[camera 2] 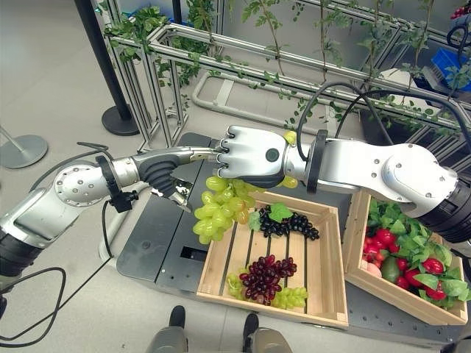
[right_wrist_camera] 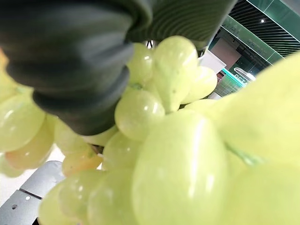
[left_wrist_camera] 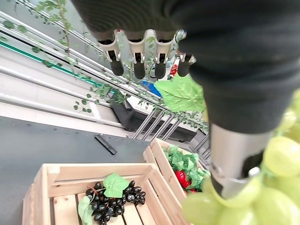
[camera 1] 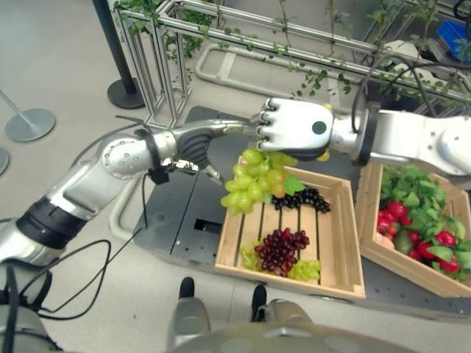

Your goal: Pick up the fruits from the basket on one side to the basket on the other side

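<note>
Green grapes (camera 1: 254, 180) hang pinched in the right hand (camera 1: 294, 126) over the slatted crate (camera 1: 335, 243).

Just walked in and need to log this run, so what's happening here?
The right hand is closed on a bunch of green grapes and holds it in the air over the far left corner of the wooden crate. That crate already contains black, dark red and green grape bunches. The left hand reaches in beside the right hand, fingers straight. A second crate of red fruit and leaves sits to the right.
</note>
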Controlling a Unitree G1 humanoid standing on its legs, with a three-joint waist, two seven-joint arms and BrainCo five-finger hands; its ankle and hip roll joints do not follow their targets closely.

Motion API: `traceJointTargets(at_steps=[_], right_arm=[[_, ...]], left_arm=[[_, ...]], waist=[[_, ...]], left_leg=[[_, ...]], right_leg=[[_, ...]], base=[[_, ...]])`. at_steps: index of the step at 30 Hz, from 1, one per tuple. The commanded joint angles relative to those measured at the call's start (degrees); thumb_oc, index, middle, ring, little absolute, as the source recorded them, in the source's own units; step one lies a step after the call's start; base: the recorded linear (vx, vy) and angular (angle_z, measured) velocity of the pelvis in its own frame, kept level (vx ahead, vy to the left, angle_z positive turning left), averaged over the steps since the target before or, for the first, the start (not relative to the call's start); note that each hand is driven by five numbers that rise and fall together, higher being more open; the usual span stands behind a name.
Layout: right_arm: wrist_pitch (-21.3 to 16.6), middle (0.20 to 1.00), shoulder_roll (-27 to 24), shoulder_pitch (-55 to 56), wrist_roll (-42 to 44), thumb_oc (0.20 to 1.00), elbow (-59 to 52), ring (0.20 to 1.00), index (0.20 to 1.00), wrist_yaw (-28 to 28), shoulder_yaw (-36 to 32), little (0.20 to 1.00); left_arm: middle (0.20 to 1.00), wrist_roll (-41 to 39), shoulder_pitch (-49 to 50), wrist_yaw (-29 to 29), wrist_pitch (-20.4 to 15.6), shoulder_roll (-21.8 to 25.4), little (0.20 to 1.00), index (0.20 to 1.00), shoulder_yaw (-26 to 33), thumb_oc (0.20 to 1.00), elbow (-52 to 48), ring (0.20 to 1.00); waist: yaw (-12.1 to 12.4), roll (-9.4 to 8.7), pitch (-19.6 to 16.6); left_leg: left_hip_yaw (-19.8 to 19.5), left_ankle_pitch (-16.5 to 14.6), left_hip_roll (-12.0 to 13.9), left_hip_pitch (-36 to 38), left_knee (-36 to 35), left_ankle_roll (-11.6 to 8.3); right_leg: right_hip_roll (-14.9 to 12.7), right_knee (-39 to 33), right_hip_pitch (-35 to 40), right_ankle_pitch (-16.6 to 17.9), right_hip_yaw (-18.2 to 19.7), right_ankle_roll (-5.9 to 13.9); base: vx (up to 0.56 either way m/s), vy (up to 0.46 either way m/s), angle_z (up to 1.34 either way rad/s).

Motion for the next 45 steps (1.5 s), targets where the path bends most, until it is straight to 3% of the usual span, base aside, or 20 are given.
traceJointTargets(at_steps=[1,3,8,12,18,21,28,45], right_arm=[[2.78,0.2,0.49,-6.83,1.86,0.2,0.24,0.2,0.2,-1.19,0.97,0.2],[3.77,0.2,0.92,-8.66,0.15,0.2,0.6,0.2,0.2,-2.45,3.17,0.2],[5.11,0.2,1.09,-9.66,-1.1,0.2,1.79,0.2,0.2,-5.31,5.16,0.2],[6.73,0.2,0.4,-10.63,-1.69,0.2,2.16,0.2,0.2,-8.03,6.77,0.2],[7.66,0.2,0.01,-11.09,-2.32,0.2,2.43,0.2,0.2,-9.25,7.82,0.2],[8.34,0.2,-0.54,-12.73,-3.07,0.2,2.29,0.2,0.2,-10.39,9.86,0.2],[9.06,0.2,-1.96,-14.88,-3.34,0.2,2.89,0.2,0.2,-11.54,12.77,0.2],[10.61,0.2,-2.18,-21.91,-6.21,0.2,2.36,0.2,0.2,-14.39,15.64,0.2]], left_arm=[[1.0,-16.93,-2.55,2.14,1.79,-4.79,1.0,1.0,0.12,1.0,-0.56,1.0],[1.0,-25.97,-6.73,4.77,1.88,-5.82,1.0,1.0,-4.59,1.0,-0.5,1.0],[1.0,-36.61,-14.43,8.71,0.75,-6.99,1.0,1.0,-12.64,1.0,1.55,1.0],[1.0,-40.74,-20.29,12.31,-0.03,-6.87,1.0,1.0,-19.03,1.0,3.51,1.0],[1.0,-43.32,-23.01,14.03,-0.91,-6.4,1.0,1.0,-22.14,1.0,3.95,1.0],[1.0,-48.67,-24.16,14.03,-1.03,-5.86,1.0,1.0,-24.97,1.0,2.73,1.0],[1.0,-51.08,-26.88,13.24,-1.36,-3.82,1.0,1.0,-28.97,1.0,0.53,1.0],[1.0,-51.14,-26.97,11.46,-2.09,-2.0,1.0,1.0,-32.13,1.0,-3.0,1.0]], waist=[[-0.05,-0.91,-2.5],[-0.35,-0.71,-2.39],[-0.73,-0.23,-2.03],[-1.22,0.32,-1.84],[-1.34,0.61,-1.64],[-1.46,0.66,-1.52],[-1.66,0.92,-1.29],[-1.68,0.91,-1.02]], left_leg=[[-0.09,-5.45,-0.27,-2.02,4.72,2.08],[-0.21,-5.24,-0.33,-2.21,4.9,2.03],[-0.33,-5.04,-0.49,-2.48,5.21,1.95],[-0.41,-4.94,-0.6,-2.4,5.15,1.85],[-0.34,-4.96,-0.61,-2.38,5.31,1.78],[-0.2,-4.99,-0.6,-2.44,5.53,1.74],[0.06,-4.87,-0.48,-2.55,5.6,1.62],[0.17,-4.94,-0.33,-2.59,5.66,1.51]], right_leg=[[-2.27,3.07,-1.35,-0.96,1.37,3.84],[-2.35,3.09,-1.44,-0.8,1.29,3.86],[-2.43,3.28,-1.67,-0.66,1.16,4.04],[-2.57,3.39,-1.66,-0.57,1.14,4.3],[-2.67,3.39,-1.73,-0.55,1.28,4.48],[-2.72,3.37,-1.81,-0.48,1.31,4.58],[-2.81,3.31,-1.93,-0.34,1.43,4.81],[-2.87,3.46,-2.06,-0.45,1.61,4.95]], base=[[-0.01,-0.001,0.09],[0.0,0.0,0.07],[0.0,0.0,0.0],[0.0,0.0,0.0],[0.0,0.0,0.01],[0.0,0.0,0.0],[0.0,0.001,-0.01],[0.0,0.0,0.0]])
